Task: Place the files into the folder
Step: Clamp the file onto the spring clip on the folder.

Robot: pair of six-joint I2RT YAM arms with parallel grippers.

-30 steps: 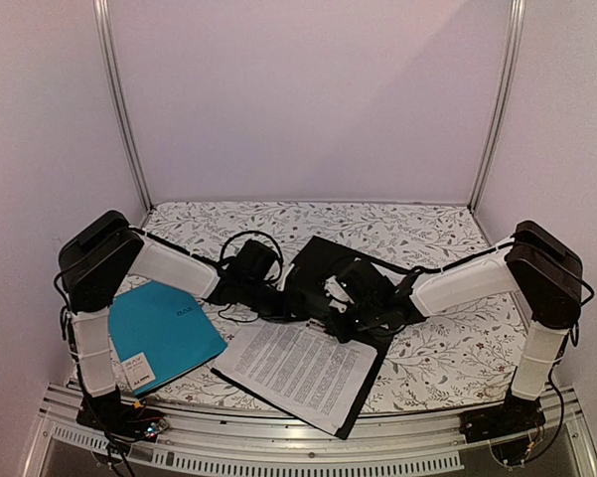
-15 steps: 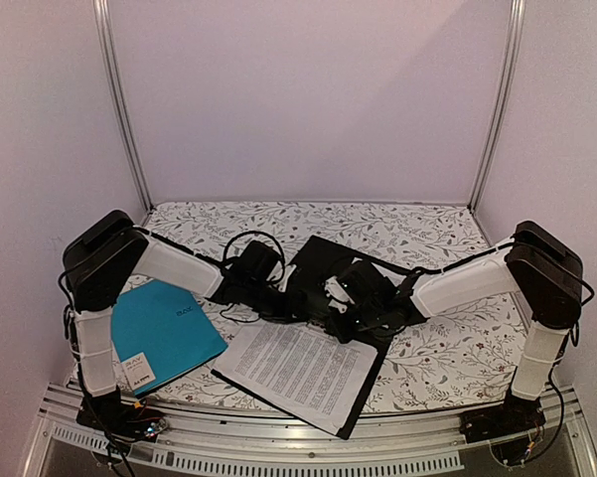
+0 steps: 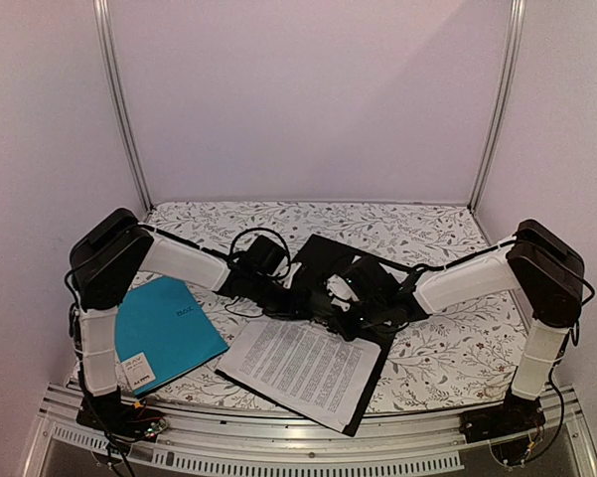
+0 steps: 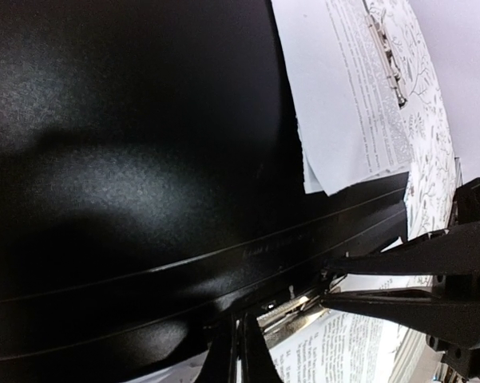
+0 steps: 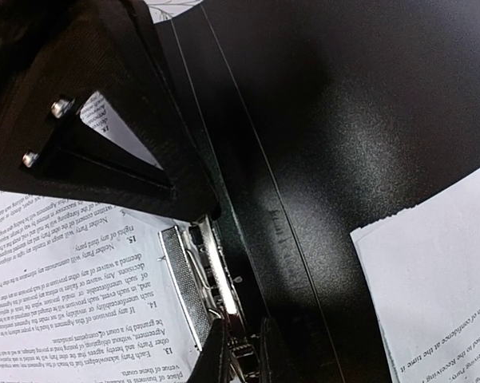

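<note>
Far left on my overhead feed, a teal-blue folder (image 3: 164, 328) lies flat on the flower-patterned table (image 3: 432, 234), apart from the work. The left arm (image 3: 184, 263) reaches over it toward the middle.

The left gripper (image 4: 240, 327) has its fingers pressed together with nothing that I can see between them. Its tips sit at the edge of the black folder (image 3: 323, 256), close by the binding. I cannot tell whether they actually touch it.

The folder lies open at the centre of the table, between the two arms. The files (image 3: 303, 360), white sheets dense with black print, rest on its near half, slightly askew.

In the right wrist feed the silver clip (image 5: 193, 279) runs along the folder's spine beside the printed sheets. The right gripper (image 5: 240, 331) is almost fully closed, with a fingertip on either side of the clip's end, pinching it. The left gripper's black body fills the upper left of that same feed, so the two tools sit very near each other. The right arm (image 3: 462, 280) comes in from the right.
</note>
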